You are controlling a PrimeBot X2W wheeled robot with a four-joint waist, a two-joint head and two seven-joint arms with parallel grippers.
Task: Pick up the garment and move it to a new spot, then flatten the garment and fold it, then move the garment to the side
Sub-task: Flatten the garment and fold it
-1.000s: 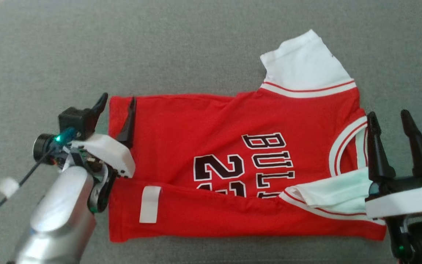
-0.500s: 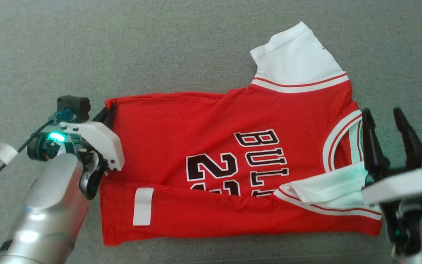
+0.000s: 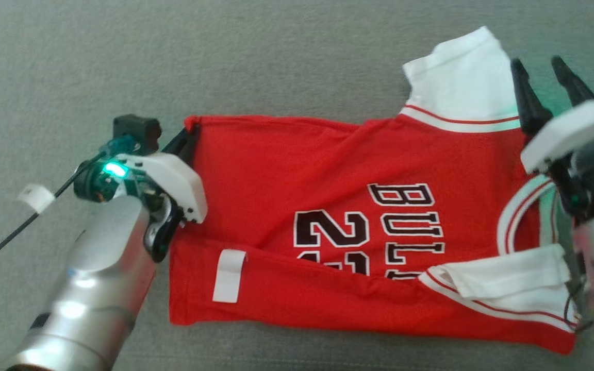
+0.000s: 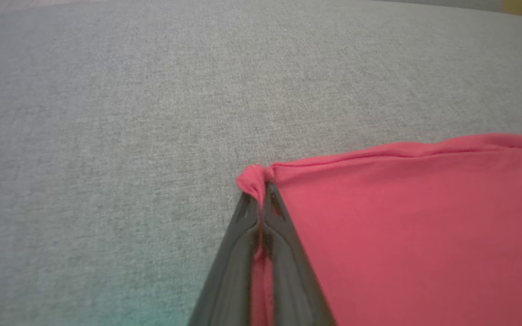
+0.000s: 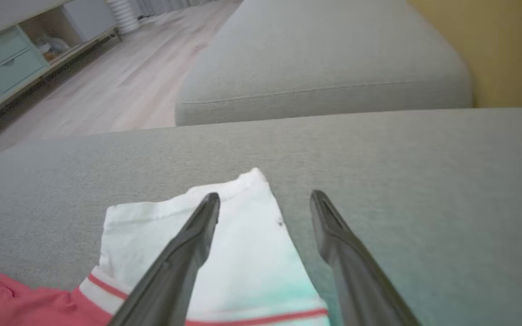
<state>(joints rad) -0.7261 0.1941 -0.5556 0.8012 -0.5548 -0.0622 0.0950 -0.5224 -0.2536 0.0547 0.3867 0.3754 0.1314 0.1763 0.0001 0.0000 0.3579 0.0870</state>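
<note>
— At far left, on jersey (image 3: pixel 328 170), hem corner (image 4: pixel 254 179): changed?
— Pinched shut now by left gripper (image 3: pixel 191 130); straddled open a second ago.
— Farther right?
— Reached by right gripper (image 3: pixel 538 64), spread wide as before: far white sleeve (image 3: pixel 462 72), up from collar (image 3: pixel 508 226). Laid across grey cushion (image 3: pixel 276 56).

we look down on a grey upholstered cushion (image 3: pixel 297 56) with a woven texture. a red jersey (image 3: pixel 286 170) lies flat on it, near edge folded over, one white sleeve (image 3: pixel 457 77) spread on the grey cloth.
</note>
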